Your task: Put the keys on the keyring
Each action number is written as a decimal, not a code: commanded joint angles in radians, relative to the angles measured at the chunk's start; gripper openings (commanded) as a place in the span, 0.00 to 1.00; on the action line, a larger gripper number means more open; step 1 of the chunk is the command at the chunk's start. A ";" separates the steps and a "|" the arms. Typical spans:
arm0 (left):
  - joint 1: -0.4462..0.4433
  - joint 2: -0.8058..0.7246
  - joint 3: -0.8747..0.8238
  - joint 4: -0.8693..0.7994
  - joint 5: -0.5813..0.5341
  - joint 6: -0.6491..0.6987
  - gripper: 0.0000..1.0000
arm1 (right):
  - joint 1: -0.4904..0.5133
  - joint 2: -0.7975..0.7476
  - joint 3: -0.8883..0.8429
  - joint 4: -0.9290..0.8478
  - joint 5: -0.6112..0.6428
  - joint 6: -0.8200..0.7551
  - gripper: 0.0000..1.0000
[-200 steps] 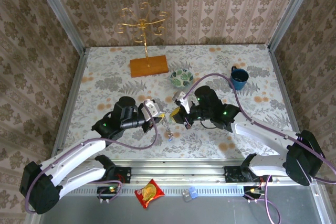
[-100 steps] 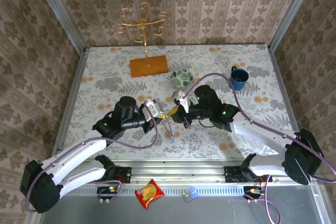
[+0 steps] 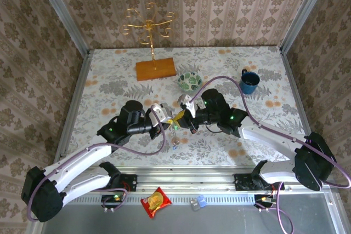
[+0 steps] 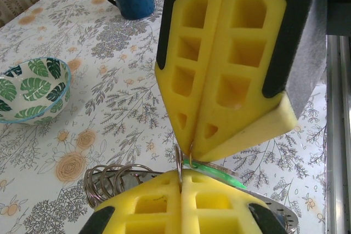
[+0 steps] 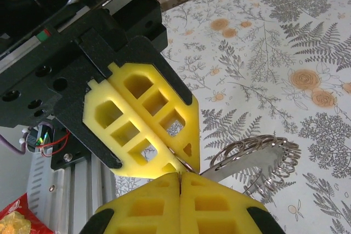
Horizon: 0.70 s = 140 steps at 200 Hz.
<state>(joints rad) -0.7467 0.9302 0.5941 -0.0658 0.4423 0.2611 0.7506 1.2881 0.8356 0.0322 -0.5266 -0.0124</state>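
Above the middle of the desk (image 3: 109,89), the left pincer (image 4: 181,177) and the right pincer (image 5: 180,177) meet tip to tip. Both are clenched tight. The keyring (image 5: 249,163), with its shiny coils, sticks out right where the tips meet, and the green key (image 4: 214,169) lies there too. I cannot tell which pincer grips them. The blue key (image 3: 175,138) hangs down just under the tips. The desk has leaves and flowers printed on it. Toward the back stand a leafy bowl (image 3: 190,81), a blue mug (image 3: 249,81) and a gold stand (image 3: 148,26) on a wooden block (image 3: 156,69). Patterned paper covers the walls (image 3: 219,9).
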 commanded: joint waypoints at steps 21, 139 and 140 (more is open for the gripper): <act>-0.009 0.002 0.001 0.035 0.032 -0.014 0.00 | 0.011 0.018 0.024 0.045 0.043 0.020 0.00; -0.016 -0.014 -0.031 0.037 -0.028 0.023 0.00 | 0.011 0.052 0.040 -0.016 0.197 0.148 0.00; -0.017 -0.013 -0.031 0.037 -0.028 0.024 0.00 | 0.011 0.053 0.040 -0.015 0.197 0.148 0.00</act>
<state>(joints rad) -0.7467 0.9295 0.5755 -0.0509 0.3973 0.2623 0.7639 1.3212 0.8387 0.0219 -0.3862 0.0906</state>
